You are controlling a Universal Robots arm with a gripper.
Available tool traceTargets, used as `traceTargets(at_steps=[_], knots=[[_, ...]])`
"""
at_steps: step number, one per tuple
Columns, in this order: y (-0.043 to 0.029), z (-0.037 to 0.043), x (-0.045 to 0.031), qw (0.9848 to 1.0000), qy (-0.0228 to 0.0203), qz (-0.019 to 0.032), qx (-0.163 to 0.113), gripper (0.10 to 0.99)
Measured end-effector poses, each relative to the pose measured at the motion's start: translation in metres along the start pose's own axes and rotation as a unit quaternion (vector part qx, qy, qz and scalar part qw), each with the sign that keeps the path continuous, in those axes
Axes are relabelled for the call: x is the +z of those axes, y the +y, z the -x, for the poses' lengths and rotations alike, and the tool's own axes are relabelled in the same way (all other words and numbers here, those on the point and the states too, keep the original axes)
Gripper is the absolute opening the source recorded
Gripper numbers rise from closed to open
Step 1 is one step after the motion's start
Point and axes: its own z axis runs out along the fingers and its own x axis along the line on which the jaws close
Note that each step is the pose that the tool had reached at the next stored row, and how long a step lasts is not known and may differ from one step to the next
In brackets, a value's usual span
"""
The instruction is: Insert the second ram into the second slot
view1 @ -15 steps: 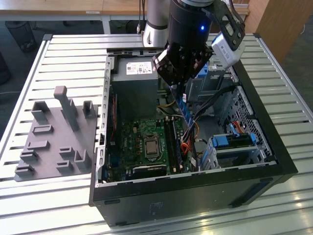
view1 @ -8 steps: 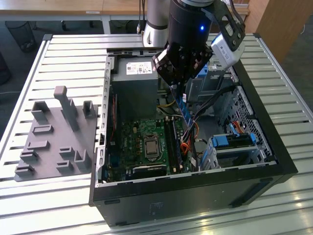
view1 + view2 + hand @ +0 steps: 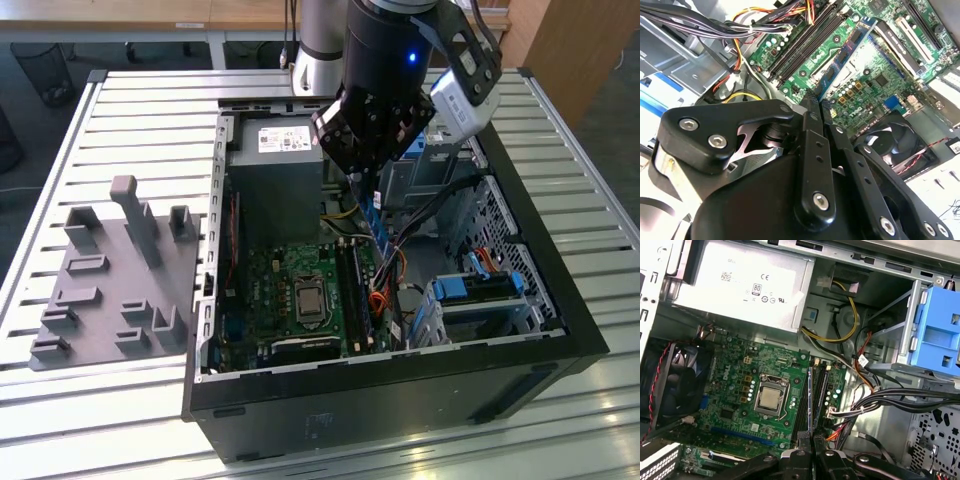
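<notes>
My gripper [image 3: 368, 185] hangs inside the open computer case [image 3: 560, 310], shut on the second ram [image 3: 377, 222], a thin blue stick held upright below the fingers. In the second wrist view the ram [image 3: 845, 55] runs out from the gripper [image 3: 815, 102] over the green motherboard, beside the long black memory slots [image 3: 800, 45]. In the first wrist view the ram [image 3: 810, 400] shows edge-on above the gripper [image 3: 809, 440], lying along the slots [image 3: 822, 392] and still above the board. I cannot tell which slot it lines up with.
A grey power supply [image 3: 275, 175] sits at the case's far end. The CPU socket [image 3: 771, 399] lies beside the slots, with loose cables [image 3: 400, 250] and a blue drive cage [image 3: 480, 290] on the other side. A grey fixture plate [image 3: 110, 280] lies outside the case.
</notes>
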Motion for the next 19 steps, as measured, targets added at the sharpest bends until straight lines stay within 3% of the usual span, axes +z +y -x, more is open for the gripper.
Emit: traceTargets(at_steps=[19], knots=[[0.0000, 0.0000, 0.0002, 0.9995, -0.0012, -0.0004, 0.032, 0.137]])
